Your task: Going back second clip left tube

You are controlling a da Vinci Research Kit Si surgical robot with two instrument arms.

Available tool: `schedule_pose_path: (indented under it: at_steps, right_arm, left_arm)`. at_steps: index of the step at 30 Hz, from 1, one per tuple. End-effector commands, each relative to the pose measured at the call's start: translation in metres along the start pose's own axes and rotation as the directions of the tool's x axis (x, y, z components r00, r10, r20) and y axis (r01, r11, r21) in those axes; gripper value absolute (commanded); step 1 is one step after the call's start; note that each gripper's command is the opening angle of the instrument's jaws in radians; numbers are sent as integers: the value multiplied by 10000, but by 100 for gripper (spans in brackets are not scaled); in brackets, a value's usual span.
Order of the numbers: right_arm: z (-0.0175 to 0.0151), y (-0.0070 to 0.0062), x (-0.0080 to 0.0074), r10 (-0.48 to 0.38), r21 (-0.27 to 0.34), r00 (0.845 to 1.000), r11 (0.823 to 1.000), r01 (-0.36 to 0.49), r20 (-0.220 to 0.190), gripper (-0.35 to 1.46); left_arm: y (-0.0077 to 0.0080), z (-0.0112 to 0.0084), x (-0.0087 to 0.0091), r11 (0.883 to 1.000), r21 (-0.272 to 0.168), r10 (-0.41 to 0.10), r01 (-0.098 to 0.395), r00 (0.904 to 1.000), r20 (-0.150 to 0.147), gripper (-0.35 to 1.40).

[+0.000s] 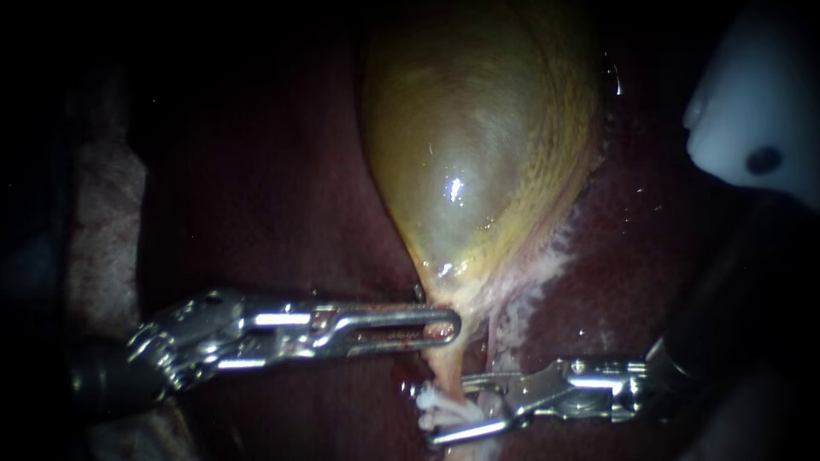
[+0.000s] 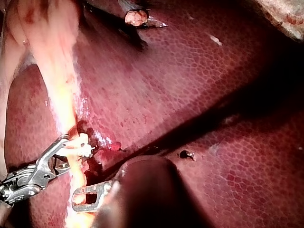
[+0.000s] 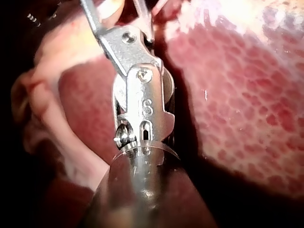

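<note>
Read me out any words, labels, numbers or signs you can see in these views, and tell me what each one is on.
One stamped mark on the metal wrist of the right instrument, seen in the right wrist view: it reads 'S'.
On the liver, the gallbladder and the left instrument: no text shows.

No legible text — none but the 'S' on the right instrument

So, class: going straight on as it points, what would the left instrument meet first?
The gallbladder's narrow neck: the left instrument seems to touch it with its tip, though depth is unclear.
</note>
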Motion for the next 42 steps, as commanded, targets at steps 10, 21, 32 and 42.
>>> schedule_pose_path:
  at_steps: [10, 21, 32, 42]
  right_arm:
    - [-1, 2, 0, -48, -44, 10000, 10000, 48, 18, 46]
    - [25, 7, -5, -115, -160, 9999, 9998, 113, -117, 46]
    - [30, 9, -5, -245, -193, 9996, 9995, 243, -126, 48]
    - [13, 7, 1, -490, -115, 9988, 9987, 490, 9, 48]
  left_arm:
    - [0, 0, 0, 10000, 1, 1, -1, 10000, 1, -35]
    - [0, 0, 0, 10000, 2, 1, -1, 10000, 1, -35]
    - [0, 0, 0, 10000, 2, 0, 0, 10000, 1, -35]
    - [1, 0, 0, 10000, 3, 0, 0, 10000, 1, -35]
